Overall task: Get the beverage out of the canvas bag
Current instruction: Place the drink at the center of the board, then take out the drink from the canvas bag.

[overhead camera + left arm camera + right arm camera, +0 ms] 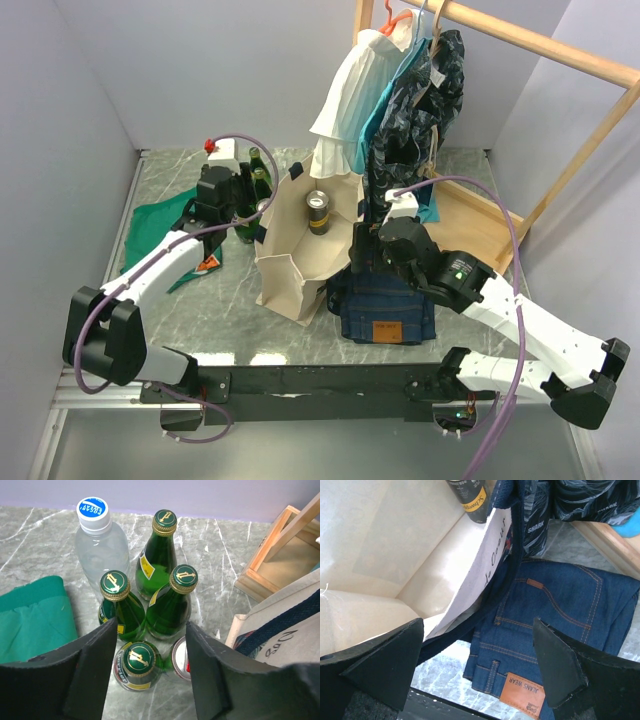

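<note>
The cream canvas bag (292, 262) stands open mid-table, its navy handle (516, 540) along the right wall. A dark beverage can (318, 211) with a gold band stands upright inside at the far end; it also shows in the right wrist view (468, 497). My right gripper (368, 245) is open and empty, its jaws astride the bag's right wall (479, 630), above the rim and nearer than the can. My left gripper (240, 205) is open and empty over the bottles left of the bag (152, 635). The bag's corner (280, 625) shows at the left wrist view's right.
Several green glass bottles (179, 602), a clear water bottle (97, 540) and a red-and-silver can (180, 657) stand left of the bag. Folded blue jeans (385, 300) lie against its right side. A green cloth (160, 225) lies far left. Clothes (400, 100) hang from a wooden rack (560, 60) behind.
</note>
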